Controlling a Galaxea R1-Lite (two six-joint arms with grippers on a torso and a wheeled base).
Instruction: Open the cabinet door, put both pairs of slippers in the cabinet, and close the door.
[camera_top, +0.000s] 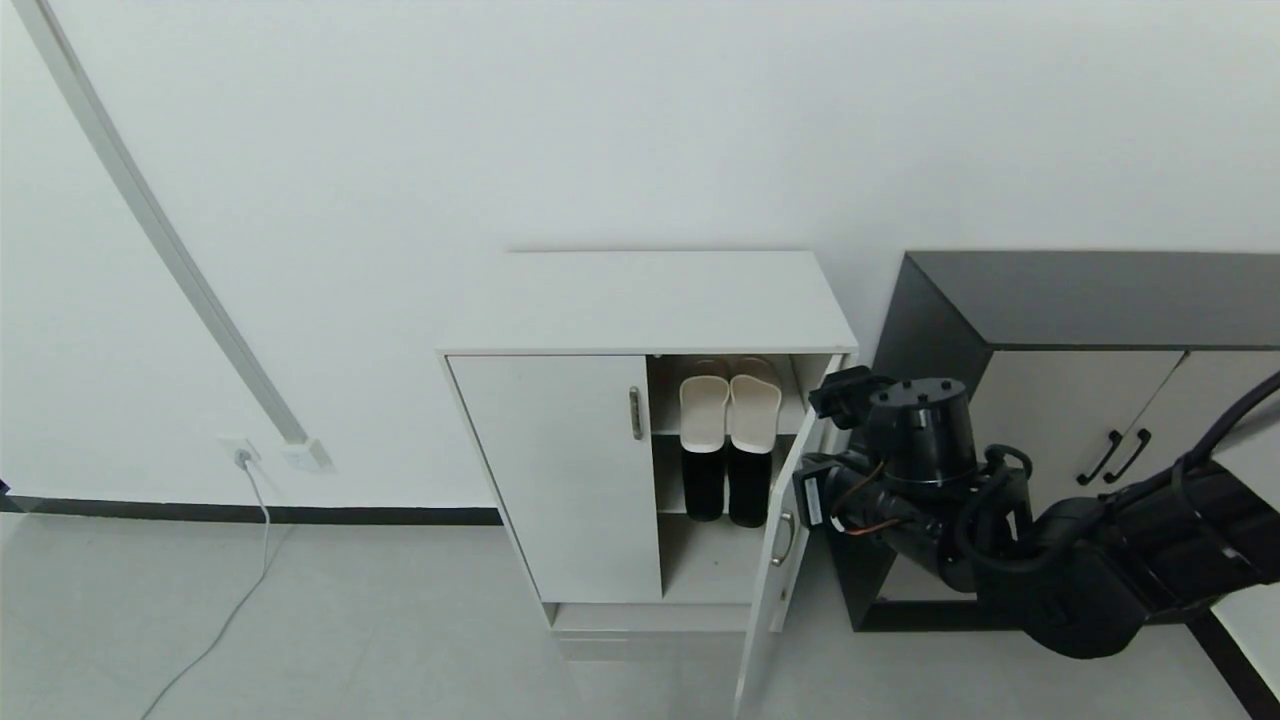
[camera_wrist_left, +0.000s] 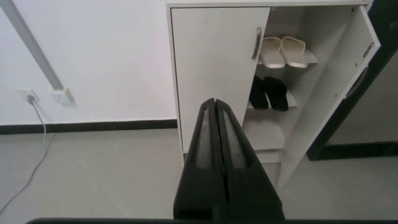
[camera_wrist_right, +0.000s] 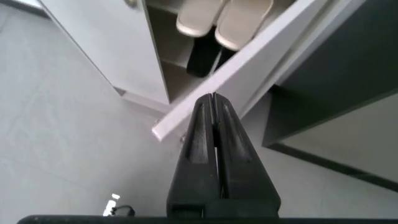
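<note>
Inside, 2 slipper pairs: white slippers (camera_top: 730, 412) above black slippers (camera_top: 726, 484).

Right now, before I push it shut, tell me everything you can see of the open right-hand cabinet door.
The right cabinet door is a flat white panel that looks like laminate. It is hinged on the cabinet's right side, stands upright, and is swung wide open toward the robot. A slim metal handle sits on its outer face. The right gripper, jaws shut, is close by the door's edge on that outer side; whether it touches cannot be told.
</note>
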